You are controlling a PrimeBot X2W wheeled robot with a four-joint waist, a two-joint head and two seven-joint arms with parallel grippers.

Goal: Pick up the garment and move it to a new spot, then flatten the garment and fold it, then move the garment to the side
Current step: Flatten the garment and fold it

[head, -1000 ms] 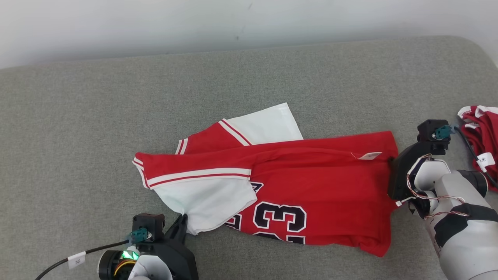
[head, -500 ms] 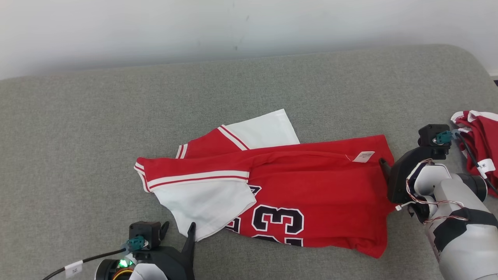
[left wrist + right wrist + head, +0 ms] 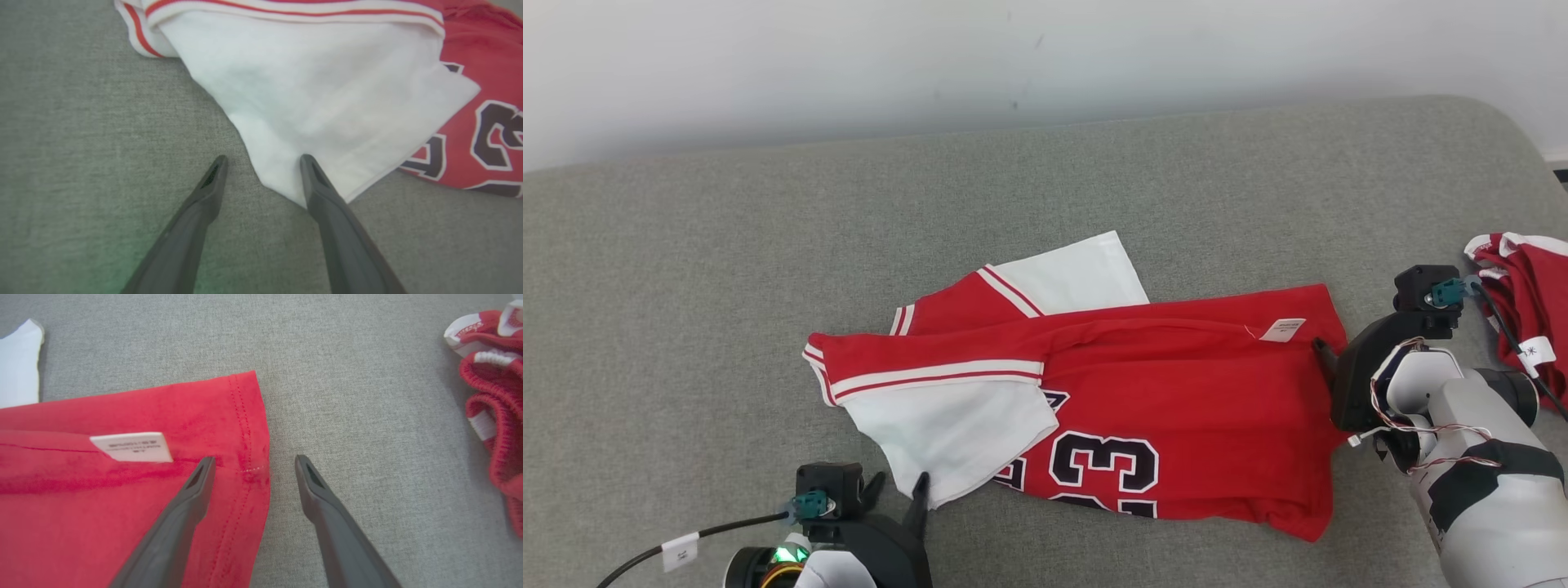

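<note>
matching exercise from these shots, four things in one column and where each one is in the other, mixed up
1 left gripper
2 right gripper
3 white label
4 crumpled red bundle

a at the right edge of the cushion
b open, astride the red hem of the jersey
c open, at a corner of the white sleeve
d sticking out of a jersey seam

Pairs: 1-c, 2-b, 3-d, 4-a
</note>
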